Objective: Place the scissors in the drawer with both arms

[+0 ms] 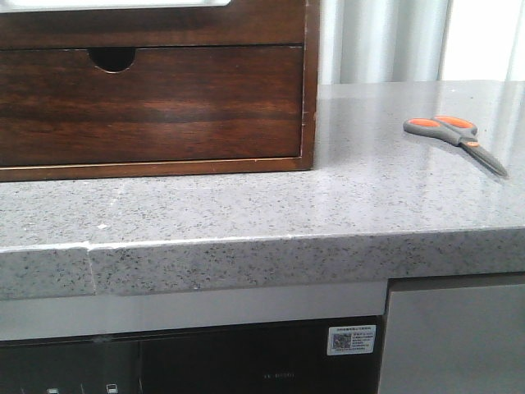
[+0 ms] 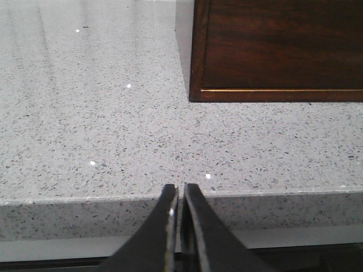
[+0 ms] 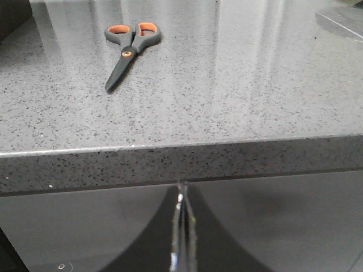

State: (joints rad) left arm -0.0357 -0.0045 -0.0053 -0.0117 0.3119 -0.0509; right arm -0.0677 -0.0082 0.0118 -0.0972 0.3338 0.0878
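- The small scissors point(image 1: 456, 139) with orange-lined grey loop handles and slim dark grey blades lay flat on the speckled grey stone counter point(image 1: 246, 213), on its right side, well apart from the dark reddish-brown glossy wooden cabinet point(image 1: 156, 90) at the far left.
- In the front view the loops pointed left toward the cabinet and the closed blades ran right, toward the counter's right end; the right wrist view point(image 3: 129, 48) showed an orange pivot dot where the blades met.
- Nothing touched the scissors — both arms were back at the counter's front edge.
- The cabinet's taller drawer front with a half-round finger notch point(image 1: 152, 103) sat closed; above it only a strip of the wide, shallow drawer point(image 1: 156, 25) showed, with a white rim at the frame's top.
- The left black tool point(image 2: 179, 195) had its fingers pressed nearly together, empty, near the cabinet's corner.
- The right black tool point(image 3: 182, 195) had its fingers together too, gripping nothing.
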